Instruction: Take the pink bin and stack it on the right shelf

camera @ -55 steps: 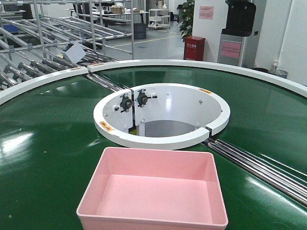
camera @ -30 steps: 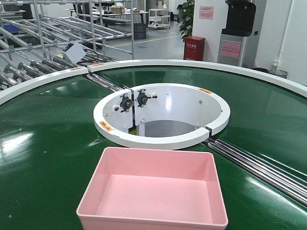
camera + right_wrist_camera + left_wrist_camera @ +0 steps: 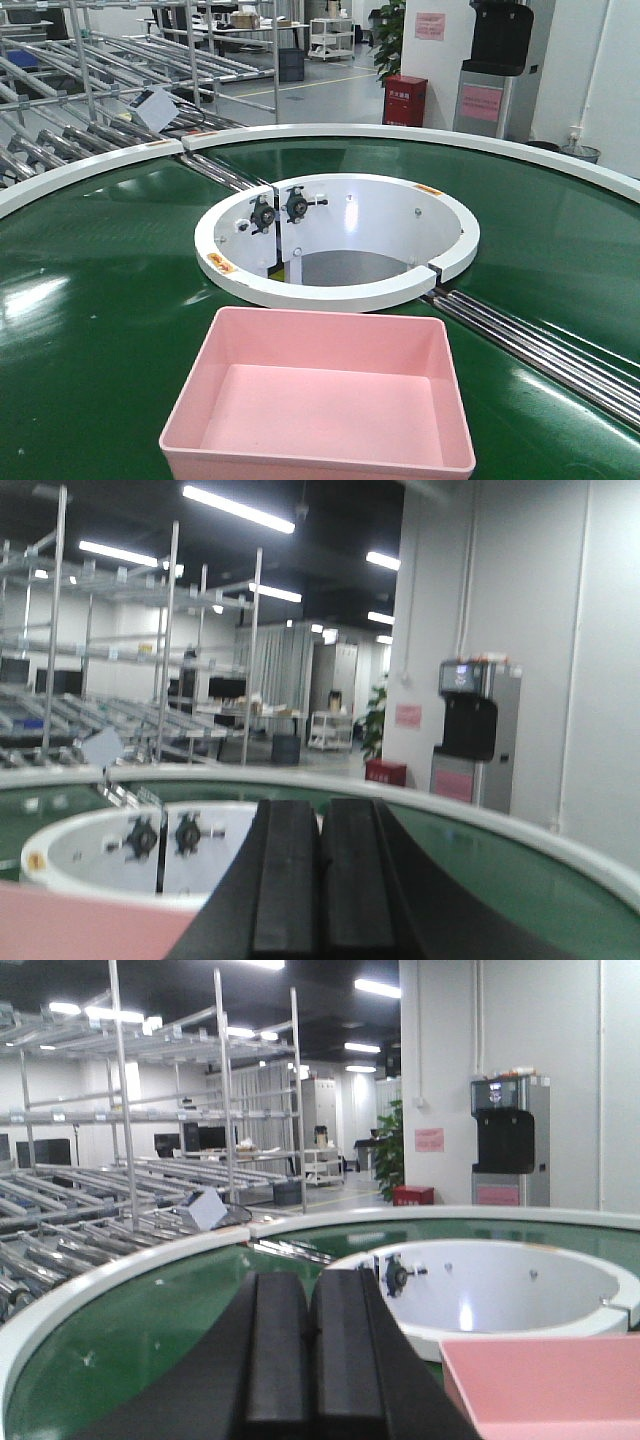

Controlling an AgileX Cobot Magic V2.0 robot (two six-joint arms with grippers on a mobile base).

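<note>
Left gripper (image 3: 308,1295): both black fingers pressed flat together, nothing between them, so clenched on air. Right gripper (image 3: 322,815): same, fingers closed against each other and carrying nothing

Neither gripper touches the pink bin (image 3: 318,405). In the left wrist view the bin's corner (image 3: 545,1385) sits low and to the right of the fingers. In the right wrist view its edge (image 3: 90,920) sits low and to the left. Bin lies between the two arms

Front view: bin is upright, empty, open side up, resting flat on the green belt (image 3: 100,330) at the near edge of frame, its lower rim cut off by the picture. Long side runs across the view

Just beyond the bin is the white inner ring (image 3: 215,262) of the circular conveyor, near but apart from the bin's far wall. Two black knobs (image 3: 280,210) are mounted on the ring's inside wall. Steel rails (image 3: 540,350) cross the belt to the bin's right, another set goes off to upper left. White outer rim (image 3: 90,165) bounds the belt

Background: roller racks (image 3: 60,100) on the left, red cabinet (image 3: 405,100), potted plant (image 3: 388,40), dispenser machine (image 3: 495,70) against the white wall
</note>
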